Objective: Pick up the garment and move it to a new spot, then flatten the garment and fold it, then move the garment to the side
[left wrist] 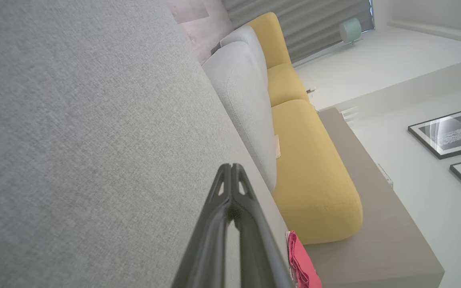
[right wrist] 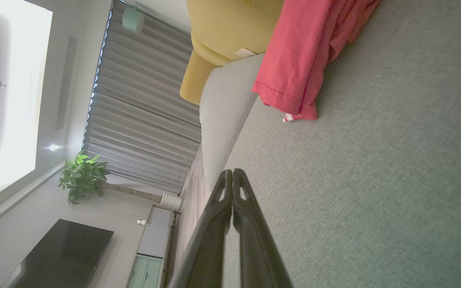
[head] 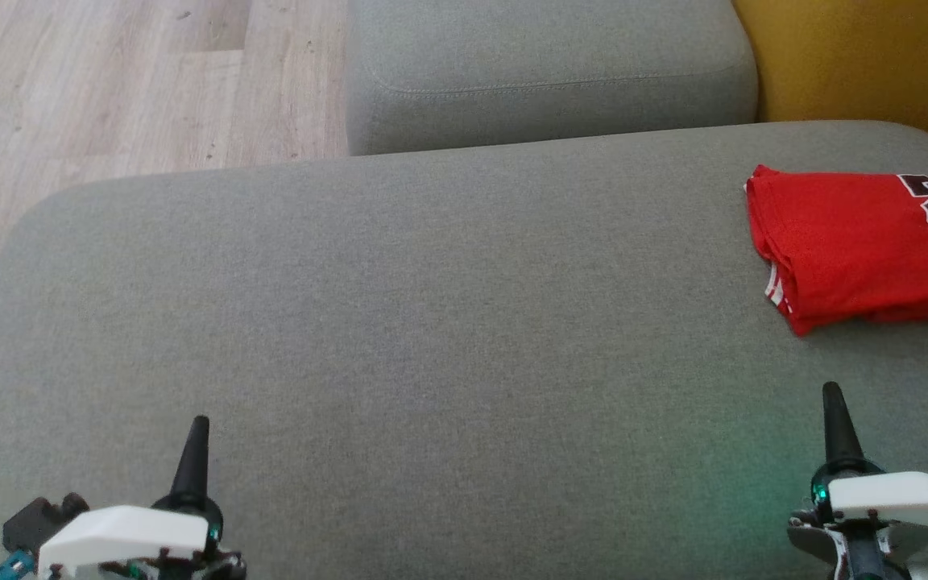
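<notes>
At the right edge of the head view, in its upper half, the garment (head: 867, 250), a red jersey with dark, white-edged lettering, lies folded on the broad grey seat (head: 432, 322). The frame cuts off its right part, and white striped trim shows at its lower left corner.

Lower left: the left gripper (head: 200, 428) hangs over the seat, its 2 dark fingers pressed together on nothing.

Lower right: the right gripper (head: 833, 399) is likewise closed tight and empty. Its tip lies below the garment's lower left corner and apart from it.

Upper centre: another grey cushion (head: 544, 72) meets the seat's far edge. A yellow cushion (head: 875, 56) fills the upper right corner and pale wood floor (head: 109, 80) the upper left.

Left wrist view: the joined fingers rise from bottom centre over grey fabric. A sliver of the garment shows at the bottom edge just right of them, and 2 framed pictures (left wrist: 450, 132) hang at the right edge.

Right wrist view: the garment's stitched hem lies at top centre, above the closed fingers. A plant (right wrist: 80, 176) stands at the left and a dark screen (right wrist: 60, 256) occupies the lower left.
</notes>
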You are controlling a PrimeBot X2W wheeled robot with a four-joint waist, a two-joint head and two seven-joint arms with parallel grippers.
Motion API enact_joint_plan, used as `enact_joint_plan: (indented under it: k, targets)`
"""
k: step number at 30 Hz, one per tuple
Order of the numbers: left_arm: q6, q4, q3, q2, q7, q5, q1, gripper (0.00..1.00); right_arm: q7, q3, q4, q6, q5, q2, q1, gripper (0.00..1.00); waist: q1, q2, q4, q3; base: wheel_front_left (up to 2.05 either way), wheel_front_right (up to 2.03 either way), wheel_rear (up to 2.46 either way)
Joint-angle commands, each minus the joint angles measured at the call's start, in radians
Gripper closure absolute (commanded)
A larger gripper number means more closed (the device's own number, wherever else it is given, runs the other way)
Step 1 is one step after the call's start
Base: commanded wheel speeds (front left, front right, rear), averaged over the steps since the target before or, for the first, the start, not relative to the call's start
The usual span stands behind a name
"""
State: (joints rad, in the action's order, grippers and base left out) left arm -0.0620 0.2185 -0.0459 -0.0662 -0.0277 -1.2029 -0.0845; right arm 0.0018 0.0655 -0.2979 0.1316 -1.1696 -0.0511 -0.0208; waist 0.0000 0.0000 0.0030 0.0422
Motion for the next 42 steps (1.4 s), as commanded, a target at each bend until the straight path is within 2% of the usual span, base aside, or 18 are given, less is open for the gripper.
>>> enact_joint_plan:
  k: [1,36,42]
  targets:
    - [-0.011,-0.026,0.039,-0.017,0.007,-0.036,0.072,1.0,0.011,-0.008,0.041,-0.001,-0.038,-0.003,0.063,1.0,0.0,0.0,0.0,-0.002,0.0,0.0,0.0]
    - [-0.068,0.024,0.118,-0.014,0.107,-0.434,0.187,1.0,0.109,0.047,0.053,-0.001,-0.434,0.0,0.128,1.0,0.0,0.0,-0.003,-0.045,0.0,0.0,0.0]
    - [-0.069,0.025,0.121,-0.012,0.11,-0.438,0.189,1.0,0.111,0.048,0.053,-0.001,-0.439,0.0,0.129,1.0,0.0,0.0,-0.003,-0.045,0.0,0.0,0.0]
